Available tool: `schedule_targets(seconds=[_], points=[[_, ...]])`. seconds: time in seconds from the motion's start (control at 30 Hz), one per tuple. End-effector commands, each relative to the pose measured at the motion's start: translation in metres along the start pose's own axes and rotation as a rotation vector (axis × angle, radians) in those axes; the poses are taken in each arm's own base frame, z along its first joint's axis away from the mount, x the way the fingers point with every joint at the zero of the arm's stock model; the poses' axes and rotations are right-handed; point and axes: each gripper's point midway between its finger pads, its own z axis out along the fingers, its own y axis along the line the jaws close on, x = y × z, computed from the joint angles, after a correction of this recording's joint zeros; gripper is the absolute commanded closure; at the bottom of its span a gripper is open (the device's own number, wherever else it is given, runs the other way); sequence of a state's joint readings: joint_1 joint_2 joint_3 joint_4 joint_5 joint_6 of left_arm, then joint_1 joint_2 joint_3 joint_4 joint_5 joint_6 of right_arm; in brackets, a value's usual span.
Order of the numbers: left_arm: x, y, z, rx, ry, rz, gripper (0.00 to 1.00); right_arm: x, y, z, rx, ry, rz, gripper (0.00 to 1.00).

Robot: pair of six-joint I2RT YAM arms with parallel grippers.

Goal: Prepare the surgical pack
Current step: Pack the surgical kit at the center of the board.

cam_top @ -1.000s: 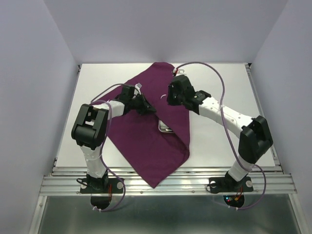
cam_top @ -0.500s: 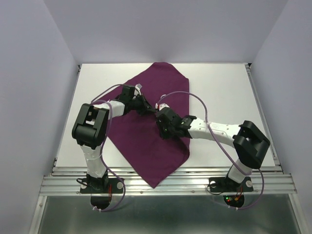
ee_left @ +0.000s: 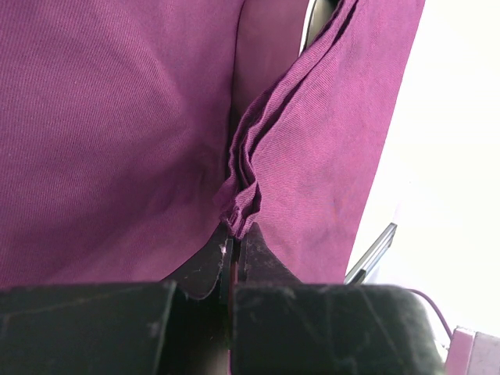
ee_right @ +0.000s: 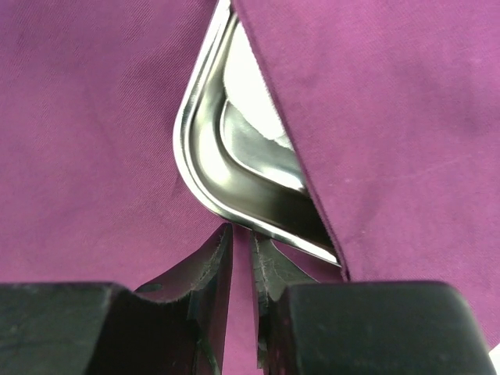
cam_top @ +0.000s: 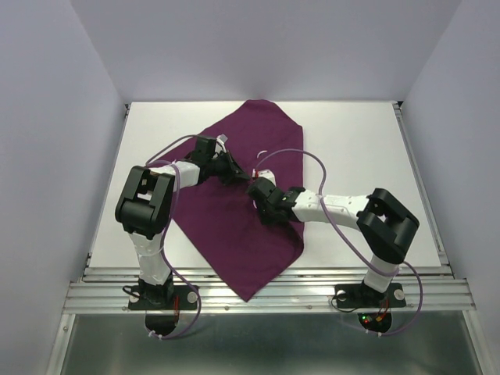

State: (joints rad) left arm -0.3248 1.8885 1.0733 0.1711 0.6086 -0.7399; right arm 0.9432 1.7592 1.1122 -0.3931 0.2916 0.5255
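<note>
Purple cloth wrap [cam_top: 226,230] lies spread as a diamond across the middle of the white desk [cam_top: 351,141]. Its right side is folded over the steel tray [ee_right: 226,156], so only one rounded corner of the tray peeks out from under the cloth edge. The left fingers [ee_left: 235,244] are closed tight on a gathered pleat of the wrap. The right fingers [ee_right: 241,236] hover right at the bare tray corner, a thin slit apart, with nothing between them. The step in hand looks like finishing the fold over the tray. To do it well, the left side should hold the pleat low and taut without dragging the tray. The right should take the cloth edge alone, since pinching the steel rim would likely shift the tray. The overhead view shows the whole layout and both arms meeting at the cloth's centre, but hides the tray under the right wrist. Only the right wrist view shows the tray corner, and only the left wrist view shows the pinch. White gauze-like material shows inside the tray.
</note>
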Motion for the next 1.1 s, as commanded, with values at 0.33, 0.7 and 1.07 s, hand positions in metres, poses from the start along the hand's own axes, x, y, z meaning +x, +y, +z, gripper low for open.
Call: schedule_targets(seconds=[0.33,0.7,1.07], points=[[-0.006,-0.001,-0.002,0.004,-0.008,0.028,1.00,-0.032,-0.006,-0.005,0.064,-0.101,0.058,0.80],[-0.006,0.004,0.001,-0.004,-0.003,0.016,1.00,-0.054,0.007,-0.053,-0.087,-0.180,0.040,0.77],[-0.005,0.009,0.002,-0.013,-0.001,0.005,1.00,-0.176,-0.092,-0.076,0.077,-0.402,0.209,0.67]])
